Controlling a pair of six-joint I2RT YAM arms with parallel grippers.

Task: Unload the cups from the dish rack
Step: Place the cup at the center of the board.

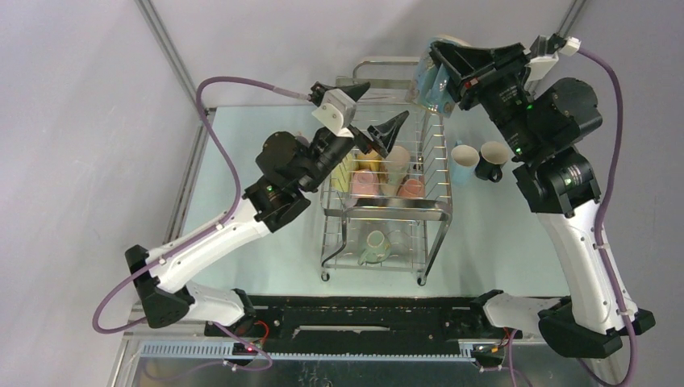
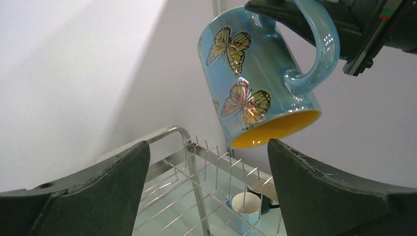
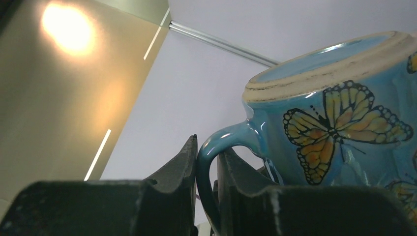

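Observation:
The chrome wire dish rack (image 1: 387,211) stands mid-table with yellow, pink, orange and cream cups (image 1: 379,179) on its upper tier and a pale green cup (image 1: 375,246) below. My right gripper (image 1: 440,60) is shut on the handle of a light blue butterfly mug (image 1: 430,85), held upside down high above the rack's far right corner; the mug also shows in the left wrist view (image 2: 255,73) and the right wrist view (image 3: 339,113). My left gripper (image 1: 379,109) is open and empty above the rack's far end (image 2: 196,152).
A light blue cup (image 1: 463,164) and a black cup (image 1: 491,160) stand on the table right of the rack, below my right arm. The light blue cup also shows through the rack wires in the left wrist view (image 2: 246,206).

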